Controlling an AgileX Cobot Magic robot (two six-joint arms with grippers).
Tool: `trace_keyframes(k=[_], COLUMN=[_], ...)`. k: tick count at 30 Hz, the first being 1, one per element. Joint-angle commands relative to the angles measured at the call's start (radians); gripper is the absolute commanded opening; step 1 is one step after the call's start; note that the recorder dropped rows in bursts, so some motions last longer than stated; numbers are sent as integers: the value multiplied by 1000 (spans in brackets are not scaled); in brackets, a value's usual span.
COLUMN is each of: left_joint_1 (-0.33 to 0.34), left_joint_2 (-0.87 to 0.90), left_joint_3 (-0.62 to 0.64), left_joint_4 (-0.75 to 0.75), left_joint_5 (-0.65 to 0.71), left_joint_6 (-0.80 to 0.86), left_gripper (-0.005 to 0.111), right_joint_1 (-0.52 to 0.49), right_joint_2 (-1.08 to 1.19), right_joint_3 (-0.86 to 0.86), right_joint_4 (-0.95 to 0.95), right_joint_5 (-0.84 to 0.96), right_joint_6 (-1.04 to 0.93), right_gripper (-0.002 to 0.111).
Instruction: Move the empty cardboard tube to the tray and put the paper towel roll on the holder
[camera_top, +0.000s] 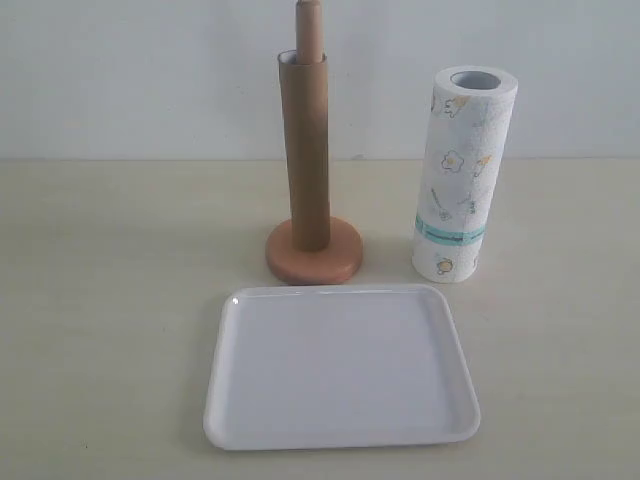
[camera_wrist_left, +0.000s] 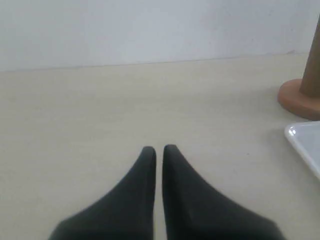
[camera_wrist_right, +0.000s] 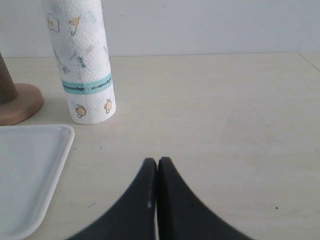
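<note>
**Exterior view + wrist cams: task items untouched, tools hold nothing**

Exterior view: long plain brown hollow cardboard tube (camera_top: 306, 150) stands upright, sleeved over the thin round post of the light wooden holder (camera_top: 314, 255). Post tip pokes out of the tube's top end. Tube's lower end sits down on the holder's round disc base.

Thick white paper towel roll printed with yellow-orange cartoon figures and a teal band (camera_top: 462, 175) stands upright on the pale beige table (camera_top: 100, 300), teal band near its lower end. It is near the holder, not touching it.

Flat white rectangular tray with rounded corners and a low raised rim (camera_top: 340, 440) lies flat on the table, near both and clear of them.

Left gripper (camera_wrist_left: 159, 150): two black fingers almost together, only a thin slit between the tips, nothing gripped. Bare table directly ahead of the tips. Holder base, the foot of the tube and one tray corner are ahead and off to one side, well apart from the tips.

Right gripper (camera_wrist_right: 157, 162): black fingers pressed tip to tip, nothing between them. Roll stands ahead of the tips and off to one side, well apart. Tray rim lies on that same side, nearer the fingers than the roll. Holder base sits past the tray, beside the roll.
</note>
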Motion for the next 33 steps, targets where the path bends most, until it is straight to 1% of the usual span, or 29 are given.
trace_keyframes(k=[1,11,14,17,21,25,27,30,31,33], left_joint_1=[2,2,2,2,2,2,2,2,2,2], left_joint_2=[-4,-4,-4,-4,-4,-4,-4,-4,-4,-4], left_joint_3=[3,3,-8,-76,-201,-264,-271,-271,-271,-271], left_joint_4=[72,95,69,21,-86,-91,-91,-91,-91,-91], left_joint_5=[-6,-8,-44,-113,-178,-221,-278,-471,-517,-573], left_joint_6=[59,60,14,-97,-265,-278,-278,-278,-278,-284], left_gripper=[4,4,4,4,4,4,4,4,4,4], right_joint_1=[-3,-3,-3,-3,-3,-3,-3,-3,-3,-3], right_joint_2=[-5,-5,-5,-5,-5,-5,-5,-5,-5,-5], right_joint_3=[-1,-1,-1,-1,-1,-1,-1,-1,-1,-1], right_joint_4=[-3,-3,-3,-3,-3,-3,-3,-3,-3,-3], right_joint_5=[-3,-3,-3,-3,-3,-3,-3,-3,-3,-3], right_joint_6=[-4,-4,-4,-4,-4,-4,-4,-4,-4,-4], right_gripper=[0,0,0,0,0,0,0,0,0,0])
